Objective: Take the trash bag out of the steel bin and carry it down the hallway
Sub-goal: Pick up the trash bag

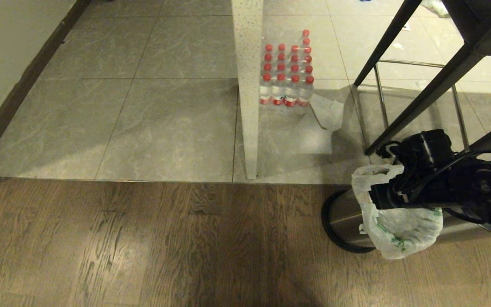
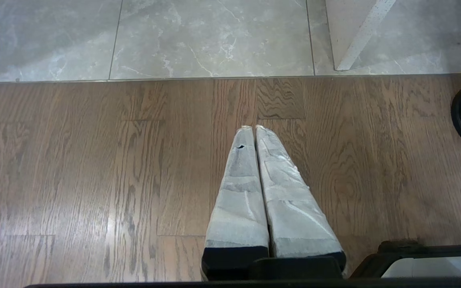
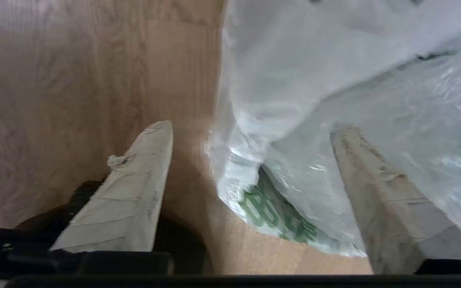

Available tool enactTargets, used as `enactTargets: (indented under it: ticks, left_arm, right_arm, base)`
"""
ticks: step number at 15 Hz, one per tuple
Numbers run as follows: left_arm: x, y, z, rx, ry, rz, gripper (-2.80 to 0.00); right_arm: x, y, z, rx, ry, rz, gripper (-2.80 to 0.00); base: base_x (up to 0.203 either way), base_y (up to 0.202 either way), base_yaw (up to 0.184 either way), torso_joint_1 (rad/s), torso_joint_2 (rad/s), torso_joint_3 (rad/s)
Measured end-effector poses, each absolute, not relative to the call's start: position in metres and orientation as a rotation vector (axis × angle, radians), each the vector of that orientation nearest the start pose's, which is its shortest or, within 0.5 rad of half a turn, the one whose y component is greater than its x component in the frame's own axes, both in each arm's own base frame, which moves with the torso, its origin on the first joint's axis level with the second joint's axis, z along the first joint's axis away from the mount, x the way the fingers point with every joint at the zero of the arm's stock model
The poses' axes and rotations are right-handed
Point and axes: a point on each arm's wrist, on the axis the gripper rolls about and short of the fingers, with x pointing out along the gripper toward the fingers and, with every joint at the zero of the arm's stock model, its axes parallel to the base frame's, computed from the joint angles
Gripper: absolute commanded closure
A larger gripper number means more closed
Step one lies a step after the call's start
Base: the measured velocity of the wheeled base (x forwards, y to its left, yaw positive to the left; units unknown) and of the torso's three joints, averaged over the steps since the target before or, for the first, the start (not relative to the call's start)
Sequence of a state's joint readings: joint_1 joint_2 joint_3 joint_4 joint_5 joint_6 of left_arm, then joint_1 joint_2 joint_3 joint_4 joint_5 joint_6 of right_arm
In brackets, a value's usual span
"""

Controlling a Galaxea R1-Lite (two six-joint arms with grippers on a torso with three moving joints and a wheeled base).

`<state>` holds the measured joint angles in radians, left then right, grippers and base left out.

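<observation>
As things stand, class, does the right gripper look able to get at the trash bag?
Probably yes. The right gripper is open right at the trash bag, which drapes over the steel bin; one finger lies against the plastic, with nothing between.

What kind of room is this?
Probably a home, where a dining or living area meets a tiled passage: wood-plank floor, grey marbled tiles, a pack of water bottles, and a steel bin.

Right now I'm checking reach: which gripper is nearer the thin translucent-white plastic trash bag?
Right. The right gripper is open at the trash bag; the left gripper hangs shut over bare wood planks.
</observation>
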<state>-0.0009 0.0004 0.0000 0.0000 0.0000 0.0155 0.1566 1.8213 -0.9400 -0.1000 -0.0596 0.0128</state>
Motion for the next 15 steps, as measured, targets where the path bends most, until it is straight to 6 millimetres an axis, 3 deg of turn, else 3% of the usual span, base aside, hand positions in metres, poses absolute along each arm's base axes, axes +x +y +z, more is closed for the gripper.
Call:
enactTargets:
  ticks: [8, 11, 15]
  left_arm:
    - [-0.023, 0.000, 0.075, 0.015, 0.001, -0.001, 0.00]
    - [-0.023, 0.000, 0.075, 0.015, 0.001, -0.002, 0.00]
    - [-0.023, 0.000, 0.075, 0.015, 0.001, -0.001, 0.00]
  right_arm:
    - [0.298, 0.045, 0.141, -0.142, 0.829, 0.134, -2.80]
    - [0.292, 0.041, 0.134, -0.150, 0.863, 0.125, -2.80]
    - [0.305, 0.041, 0.118, -0.143, 0.872, 0.118, -2.80]
  base:
    - [0.000, 0.000, 0.000, 0.000, 0.00, 0.000]
    - [0.000, 0.000, 0.000, 0.000, 0.00, 0.000]
    - [0.000, 0.000, 0.000, 0.000, 0.00, 0.000]
